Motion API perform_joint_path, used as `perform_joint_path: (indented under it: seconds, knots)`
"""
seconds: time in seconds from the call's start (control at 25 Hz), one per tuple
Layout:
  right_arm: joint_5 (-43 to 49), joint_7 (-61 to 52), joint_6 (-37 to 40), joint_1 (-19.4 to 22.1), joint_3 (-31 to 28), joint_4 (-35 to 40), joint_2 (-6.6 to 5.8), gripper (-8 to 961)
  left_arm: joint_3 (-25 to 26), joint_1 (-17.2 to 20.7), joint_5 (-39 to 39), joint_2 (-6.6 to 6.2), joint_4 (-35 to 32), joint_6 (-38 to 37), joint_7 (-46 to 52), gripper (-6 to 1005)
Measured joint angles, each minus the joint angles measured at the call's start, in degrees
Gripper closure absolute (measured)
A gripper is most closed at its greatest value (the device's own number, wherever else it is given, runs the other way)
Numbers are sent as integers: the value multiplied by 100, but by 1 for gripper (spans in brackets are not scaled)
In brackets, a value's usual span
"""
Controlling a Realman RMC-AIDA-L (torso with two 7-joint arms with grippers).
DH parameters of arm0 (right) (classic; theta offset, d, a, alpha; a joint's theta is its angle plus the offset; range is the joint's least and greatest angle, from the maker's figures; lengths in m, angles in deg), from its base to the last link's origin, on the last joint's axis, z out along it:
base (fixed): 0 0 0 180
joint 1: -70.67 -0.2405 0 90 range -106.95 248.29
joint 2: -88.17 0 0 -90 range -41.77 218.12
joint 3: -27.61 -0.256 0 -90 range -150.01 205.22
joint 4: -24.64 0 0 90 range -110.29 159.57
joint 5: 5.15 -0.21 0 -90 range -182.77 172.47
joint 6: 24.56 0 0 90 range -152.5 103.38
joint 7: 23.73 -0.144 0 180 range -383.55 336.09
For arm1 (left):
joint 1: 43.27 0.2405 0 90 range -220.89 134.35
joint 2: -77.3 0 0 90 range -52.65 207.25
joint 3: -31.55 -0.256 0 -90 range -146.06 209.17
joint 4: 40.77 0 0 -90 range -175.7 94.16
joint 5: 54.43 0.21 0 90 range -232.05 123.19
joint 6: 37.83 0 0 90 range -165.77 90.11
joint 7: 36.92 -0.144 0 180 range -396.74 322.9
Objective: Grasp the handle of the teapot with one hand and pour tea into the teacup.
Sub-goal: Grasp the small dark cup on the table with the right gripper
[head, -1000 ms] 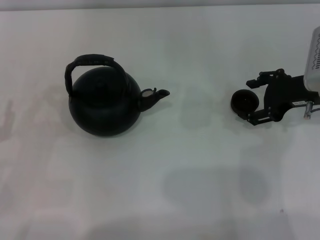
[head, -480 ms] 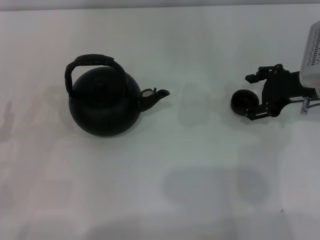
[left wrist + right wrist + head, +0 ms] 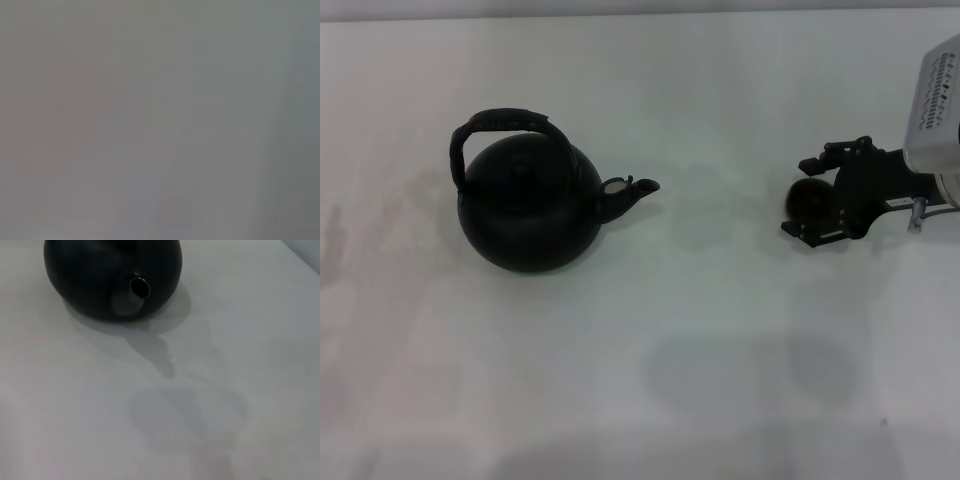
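The large round black teapot (image 3: 528, 212) stands on the white table (image 3: 720, 100) at the left, its spout (image 3: 632, 192) pointing right. Its thick black arched handle (image 3: 498, 122) curves over the lid. In the right wrist view the teapot (image 3: 100, 275) faces the camera, spout (image 3: 134, 294) first. My right gripper (image 3: 812, 198) is at the far right, level with the spout and well apart from it. Its fingers (image 3: 817, 163) stand on both sides of the tiny black teacup (image 3: 807, 200). My left gripper is out of view; its wrist view shows only plain grey surface.
The white table stretches bare between the spout and the teacup. Faint grey shadows (image 3: 750, 370) lie on the table in front of that gap, and one (image 3: 185, 415) shows in the right wrist view. The right arm's pale housing (image 3: 935, 105) enters at the right edge.
My right gripper has shifted a little to the left and turned, its housing rising at the right edge. The teacup has not moved with it. The teapot has not moved.
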Motion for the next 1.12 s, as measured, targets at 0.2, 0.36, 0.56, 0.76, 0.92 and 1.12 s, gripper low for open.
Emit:
perform_joint_path:
  seconds: [0.2, 0.36, 0.56, 0.76, 0.92, 1.12]
  knots:
    - [-20, 0, 4, 15, -11, -77, 2, 89, 0, 12, 0, 0, 0, -1, -2, 422]
    - [-22, -4, 3, 16, -13, -83, 2, 89, 0, 11, 0, 0, 0, -1, -2, 422]
    - [-22, 19, 53, 32, -27, -43, 2, 88, -2, 11, 0, 0, -5, -1, -3, 422]
    - [34, 1, 169, 29, -11, -14, 2, 88, -9, 3, 0, 0, -16, -1, -7, 422]
    - [64, -5, 278, -3, -6, 67, 2, 88, -9, 11, 0, 0, -18, -1, -50, 423]
    - [173, -86, 292, -21, 2, 101, 2, 88, -9, 11, 0, 7, -18, -1, -78, 423]
